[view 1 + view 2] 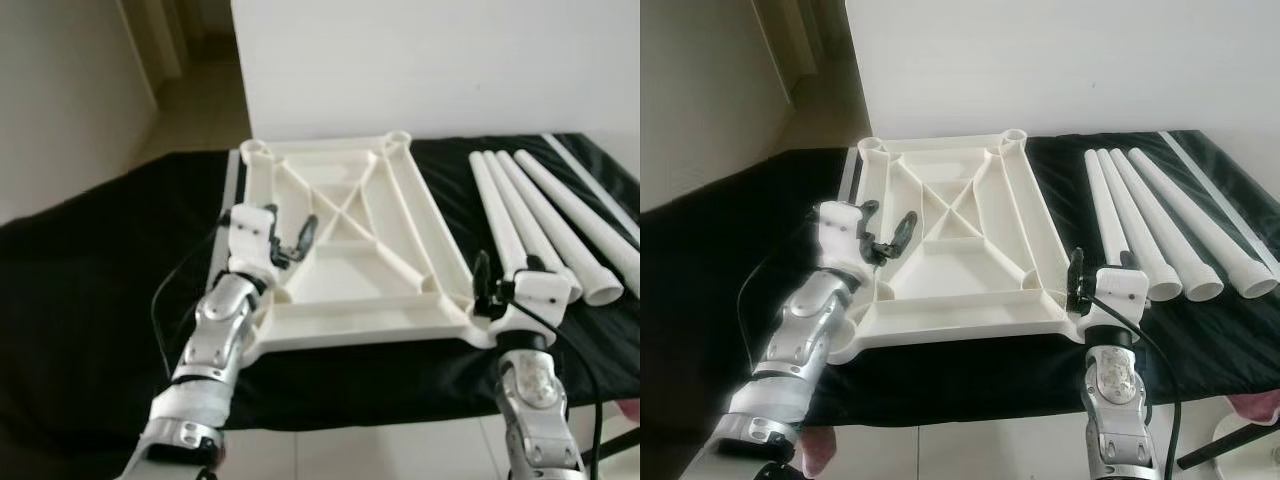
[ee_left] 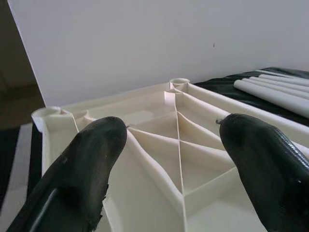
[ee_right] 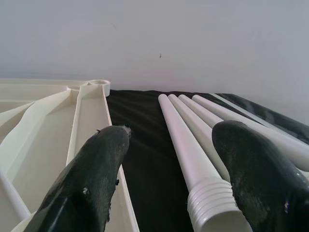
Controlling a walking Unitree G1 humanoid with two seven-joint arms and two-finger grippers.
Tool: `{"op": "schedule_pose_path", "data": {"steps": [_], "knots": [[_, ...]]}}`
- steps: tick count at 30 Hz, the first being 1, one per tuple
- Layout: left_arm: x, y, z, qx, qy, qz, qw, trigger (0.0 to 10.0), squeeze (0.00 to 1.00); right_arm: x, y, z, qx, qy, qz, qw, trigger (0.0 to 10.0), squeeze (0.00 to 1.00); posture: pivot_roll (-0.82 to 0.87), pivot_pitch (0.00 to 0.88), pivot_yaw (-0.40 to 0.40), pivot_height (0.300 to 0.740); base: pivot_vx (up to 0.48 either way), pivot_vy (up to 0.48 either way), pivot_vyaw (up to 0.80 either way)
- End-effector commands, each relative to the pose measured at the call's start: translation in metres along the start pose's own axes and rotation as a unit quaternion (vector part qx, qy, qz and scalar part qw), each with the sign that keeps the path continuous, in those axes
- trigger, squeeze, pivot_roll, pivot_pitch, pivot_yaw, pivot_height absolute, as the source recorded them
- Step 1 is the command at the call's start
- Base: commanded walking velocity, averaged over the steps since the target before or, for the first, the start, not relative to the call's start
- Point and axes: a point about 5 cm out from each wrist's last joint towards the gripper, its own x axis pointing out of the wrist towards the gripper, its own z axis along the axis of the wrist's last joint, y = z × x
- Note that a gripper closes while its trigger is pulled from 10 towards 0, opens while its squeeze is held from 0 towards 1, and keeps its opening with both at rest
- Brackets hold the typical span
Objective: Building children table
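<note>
A cream plastic tabletop (image 1: pixel 345 250) lies upside down on a black cloth (image 1: pixel 90 300), its ribbed underside facing up, with diagonal ribs crossing at the centre and round leg sockets (image 1: pixel 256 149) at the corners. The far edge of the tabletop sits close to a white wall (image 1: pixel 420 60). To the robot's right of it, four white table legs (image 1: pixel 540 220) lie side by side on the cloth, roughly parallel, their ribbed open ends pointing toward the robot. The left gripper (image 1: pixel 290 240) hovers over the near left part of the tabletop, its two black fingers (image 2: pixel 91 159) spread apart with nothing between them; the left wrist view looks across the ribs toward the far sockets. The right gripper (image 1: pixel 500 283) is at the near right corner of the tabletop, just beside the nearest leg; its fingers (image 3: pixel 101 164) are also spread wide and hold nothing, one over the tabletop's rim and the other over the threaded end of the closest leg. A strip of pale tiled floor (image 1: pixel 380 455) shows below the cloth's near edge
</note>
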Motion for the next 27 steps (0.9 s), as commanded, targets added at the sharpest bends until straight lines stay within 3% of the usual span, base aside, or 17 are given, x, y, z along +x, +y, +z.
{"op": "schedule_pose_path", "data": {"steps": [1,8,16,20,27], "knots": [[-0.002,-0.002,-0.004,0.006,0.005,-0.008,1.0,10.0,0.0,-0.001,0.001,0.0,0.003,-0.001,-0.004,1.0,10.0,0.0,-0.05,0.0,0.05,0.74,0.0,0.0,0.0],[-0.003,-0.003,-0.008,0.003,0.014,-0.006,1.0,10.0,0.0,-0.001,0.002,-0.001,0.0,0.0,-0.005,1.0,10.0,0.0,-0.04,0.0,0.049,0.74,0.0,0.0,0.0],[0.0,-0.003,-0.006,0.004,0.003,-0.006,1.0,10.0,0.0,0.014,0.006,0.003,0.015,-0.014,-0.019,1.0,10.0,0.0,-0.03,0.0,0.046,0.74,0.0,0.0,0.0],[0.002,0.0,-0.003,-0.032,-0.003,0.011,0.999,10.0,0.0,0.017,0.011,0.005,0.031,-0.02,-0.014,0.999,10.0,0.0,-0.02,0.0,0.041,0.74,0.0,0.0,0.0],[0.001,-0.002,0.002,-0.008,-0.014,-0.009,1.0,10.0,0.0,0.017,0.009,0.002,0.038,-0.005,-0.013,0.999,10.0,0.0,-0.01,0.0,0.026,0.74,0.0,0.0,0.0]]}}
